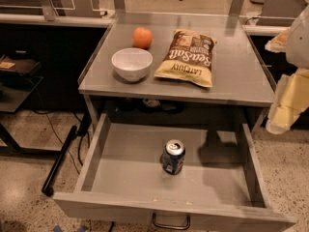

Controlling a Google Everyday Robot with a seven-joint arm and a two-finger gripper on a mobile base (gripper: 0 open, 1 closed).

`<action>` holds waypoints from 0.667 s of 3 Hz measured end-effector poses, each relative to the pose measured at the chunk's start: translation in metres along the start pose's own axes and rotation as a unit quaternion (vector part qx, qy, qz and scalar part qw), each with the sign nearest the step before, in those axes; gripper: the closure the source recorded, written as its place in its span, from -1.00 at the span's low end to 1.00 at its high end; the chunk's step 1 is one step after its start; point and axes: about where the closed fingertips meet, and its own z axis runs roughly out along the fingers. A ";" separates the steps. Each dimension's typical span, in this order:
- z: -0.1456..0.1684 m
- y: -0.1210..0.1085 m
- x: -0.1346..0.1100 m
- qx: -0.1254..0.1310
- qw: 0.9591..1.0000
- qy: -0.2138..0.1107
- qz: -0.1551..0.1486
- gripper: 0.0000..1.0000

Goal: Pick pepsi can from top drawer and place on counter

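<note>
My jaws are open, far right; down-left stands the blue, silver-topped pepsi can (173, 157); up-left, a "Late July Sea Salt" bag (186, 57).

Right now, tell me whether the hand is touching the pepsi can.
Apart. The camera view shows the hand at the far right, beside the counter, well clear of the pepsi can standing in the top drawer.

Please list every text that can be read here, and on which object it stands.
"Sea Salt": on the brown and yellow chip bag on the grey metal counter, upside down.
"LATE JULY": same bag, yellow band.
Small dark blue drink can in the open grey drawer: print too blurred.
Pale end effector at the right edge, beside the counter: no text.
</note>
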 end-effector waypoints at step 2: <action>0.025 0.006 0.008 0.000 1.000 -0.011 0.019 -1.00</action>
